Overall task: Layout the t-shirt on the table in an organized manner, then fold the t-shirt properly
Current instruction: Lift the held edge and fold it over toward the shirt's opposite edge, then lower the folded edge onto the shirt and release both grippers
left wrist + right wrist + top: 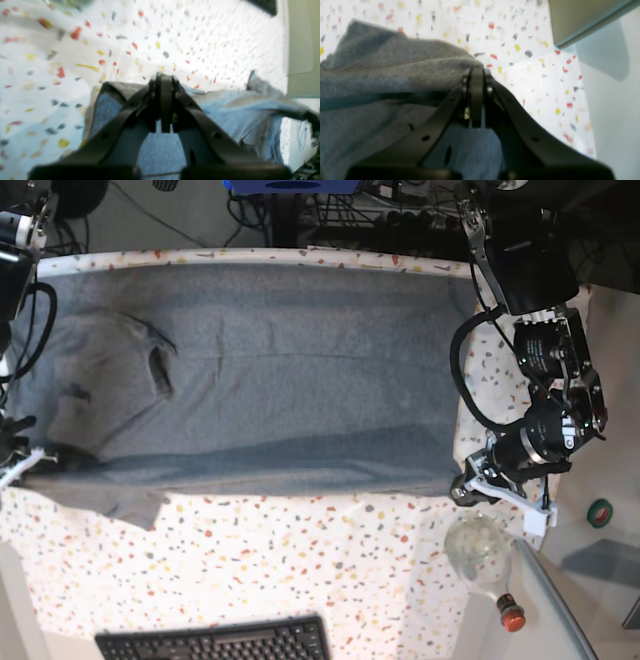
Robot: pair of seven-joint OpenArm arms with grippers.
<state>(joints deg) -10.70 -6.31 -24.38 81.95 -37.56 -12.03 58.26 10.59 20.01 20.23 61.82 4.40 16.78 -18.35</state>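
The grey t-shirt (280,370) lies stretched widthways over the speckled table (300,560), its neck (160,370) toward the left and its near edge doubled into a darker band. A sleeve (135,505) sticks out at the lower left. My left gripper (462,488) is shut on the shirt's near right corner. In the left wrist view the gripper's (163,77) jaws meet over the t-shirt (155,150) cloth. My right gripper (30,460) is shut on the near left edge. In the right wrist view that gripper (477,71) pinches a raised fold of the t-shirt (395,62).
A black keyboard (215,642) lies at the table's front edge. A clear glass bottle (485,560) with a red cap lies near the front right corner, just below my left gripper. A green tape roll (600,513) sits off to the right. A grey-green panel (582,20) borders the table.
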